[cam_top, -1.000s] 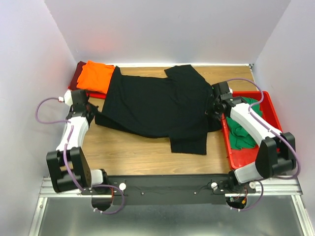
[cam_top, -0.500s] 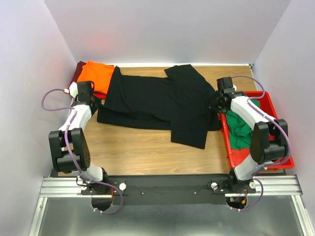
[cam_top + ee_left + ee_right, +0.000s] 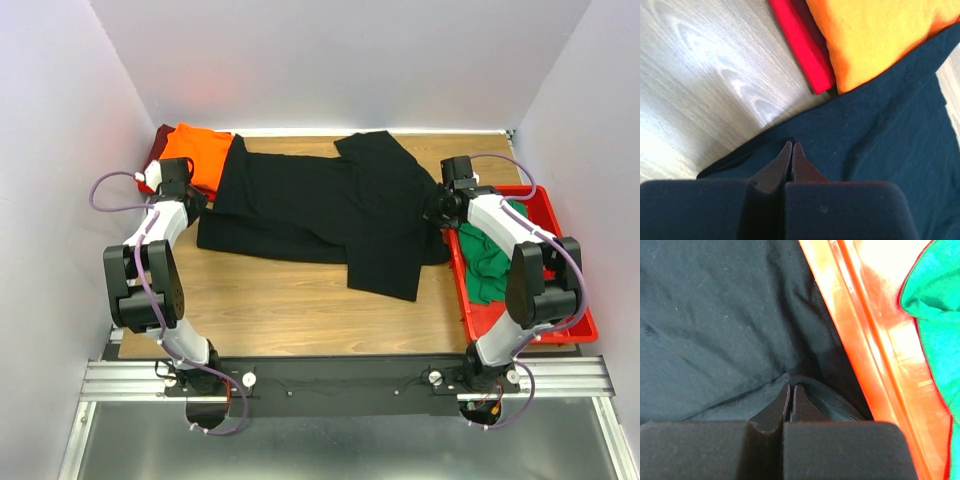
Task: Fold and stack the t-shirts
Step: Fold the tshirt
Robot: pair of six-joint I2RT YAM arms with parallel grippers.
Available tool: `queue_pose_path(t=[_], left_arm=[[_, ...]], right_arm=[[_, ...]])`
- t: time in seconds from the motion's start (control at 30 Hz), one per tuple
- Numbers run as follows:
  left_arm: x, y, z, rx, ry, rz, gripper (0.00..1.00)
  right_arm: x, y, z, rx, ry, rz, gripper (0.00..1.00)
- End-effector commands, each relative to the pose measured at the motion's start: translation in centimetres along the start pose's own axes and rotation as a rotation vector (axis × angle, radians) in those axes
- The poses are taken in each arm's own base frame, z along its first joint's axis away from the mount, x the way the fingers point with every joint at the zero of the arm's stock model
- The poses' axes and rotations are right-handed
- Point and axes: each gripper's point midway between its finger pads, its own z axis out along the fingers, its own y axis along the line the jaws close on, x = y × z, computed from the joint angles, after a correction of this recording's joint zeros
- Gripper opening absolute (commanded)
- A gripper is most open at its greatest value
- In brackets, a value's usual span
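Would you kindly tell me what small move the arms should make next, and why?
Probably pull the ends gently apart: the left gripper and right gripper are each shut on an edge of the black t-shirt, which lies rumpled.

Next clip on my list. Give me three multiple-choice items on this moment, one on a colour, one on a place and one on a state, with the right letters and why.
1. Which colour is the t-shirt spread across the table?
A. orange
B. black
C. green

2. Where does the green t-shirt lie?
A. in the red bin
B. flat on the table
C. folded at the far wall

3. How are the left tool and right tool?
A. both open
B. both shut on the black t-shirt
C. one open, one shut

Answers:
1 B, black cloth covers the table's middle.
2 A, green cloth sits inside the bin's walls.
3 B, each wrist view shows its tool closed with black cloth pinched at the tip.
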Motion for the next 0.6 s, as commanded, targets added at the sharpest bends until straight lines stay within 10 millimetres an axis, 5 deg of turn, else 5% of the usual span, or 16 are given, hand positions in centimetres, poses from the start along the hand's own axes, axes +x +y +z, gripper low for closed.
queue_pose_path(t=[0.0,0.07,0.1,0.13,0.17,0.23,0.37,0.57], left_arm=[[-0.4,-0.2,0.4,-0.009,-0.003,0.053,0.06],[-0.7,-0.7,0.2,0.01,-0.005,0.068,0.24],[-0.8,-0.9,0.1,0.017,-0.01,0.082,0.36],[-1.3,-1.0,-0.4,0.021,-0.025,0.084,0.4],[-1.6,-1.0,-0.7,0.019,-0.036,0.083,0.44],[-1.8,-0.3,-1.4,-0.008,-0.047,0.084,0.48],[-0.7,2.1,-2.6,-0.064,-0.041,0.053,0.49],[4.1,4.9,-3.4,-0.051,0.043,0.006,0.47]], right_arm=[[-0.9,0.6,0.6,-0.027,-0.009,0.018,0.03],[-1.0,0.8,0.5,-0.038,-0.01,0.014,0.1],[-1.3,0.9,0.2,-0.045,-0.018,0.01,0.22],[-1.4,1.1,0.0,-0.053,-0.025,0.001,0.3],[-1.6,1.2,-0.4,-0.061,-0.034,-0.003,0.48],[-1.7,1.3,-1.2,-0.077,-0.045,-0.009,0.63],[-0.7,1.5,-2.6,-0.115,-0.041,-0.021,0.64],[3.3,2.0,-3.8,-0.141,0.0,-0.05,0.61]])
